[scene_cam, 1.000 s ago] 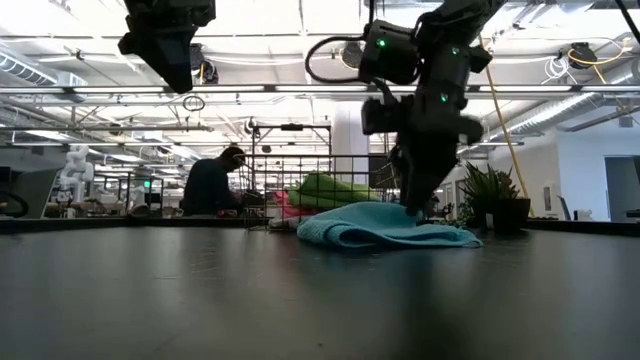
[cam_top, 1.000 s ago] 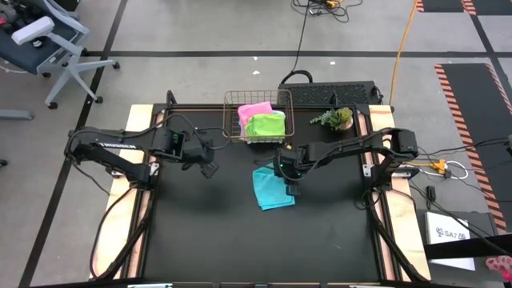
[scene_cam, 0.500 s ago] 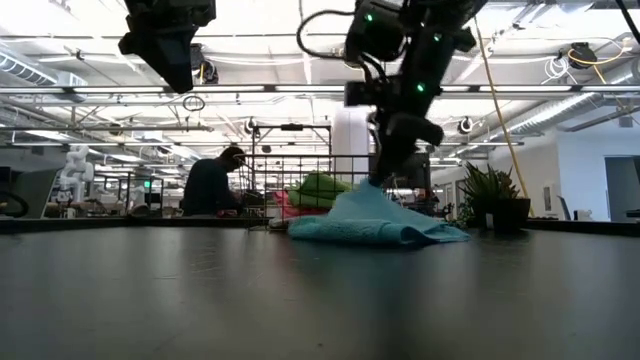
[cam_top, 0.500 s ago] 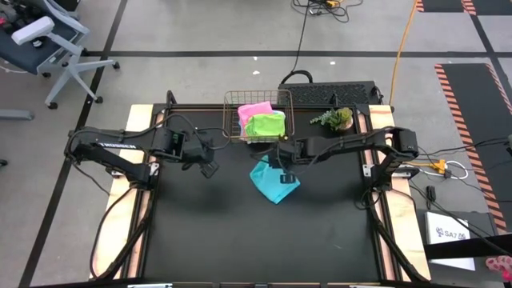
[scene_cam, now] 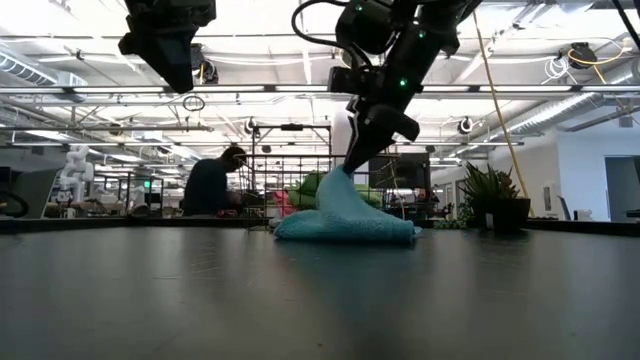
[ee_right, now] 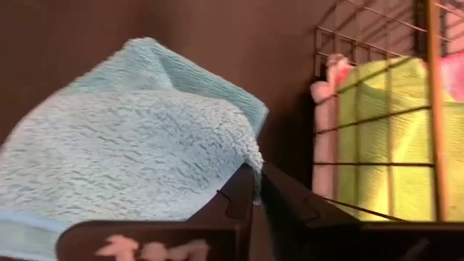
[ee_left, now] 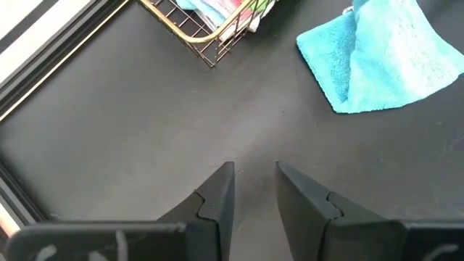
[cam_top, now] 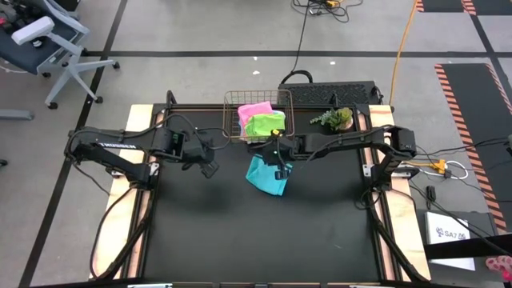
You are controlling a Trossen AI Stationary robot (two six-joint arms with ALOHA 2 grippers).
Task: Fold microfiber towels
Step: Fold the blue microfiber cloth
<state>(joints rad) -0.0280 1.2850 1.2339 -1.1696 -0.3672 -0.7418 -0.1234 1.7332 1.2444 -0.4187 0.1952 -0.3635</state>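
Observation:
A cyan-blue microfiber towel (cam_top: 268, 176) lies at mid table, just in front of the copper wire basket (cam_top: 258, 120). One corner of it is raised into a peak (scene_cam: 338, 185). My right gripper (cam_top: 278, 158) is shut on that corner, above the towel's far side. A pink towel (cam_top: 254, 109) and a lime green towel (cam_top: 266, 125) sit in the basket. My left gripper (cam_top: 210, 170) hangs open above the bare table left of the cyan towel, holding nothing. My right gripper pinches a corner of the cyan towel (ee_right: 251, 161) between its two fingers; one layer or several, I cannot tell. The fingers slant down from the table's right side. The corner is lifted, and the cloth slopes down from it, with the lower part (scene_cam: 345, 228) on the table.
A small green plant (cam_top: 336, 118) stands at the far right, beside the basket. Black tabletop (cam_top: 240, 232) spreads in front of the towel. A person sits in the room behind the table (scene_cam: 212, 185).
My right gripper has risen and gone toward the far edge and a little left, toward the basket, turning its wrist. It has taken the towel's far right corner along, so the flat towel now stands in a peak and lies bunched farther left.

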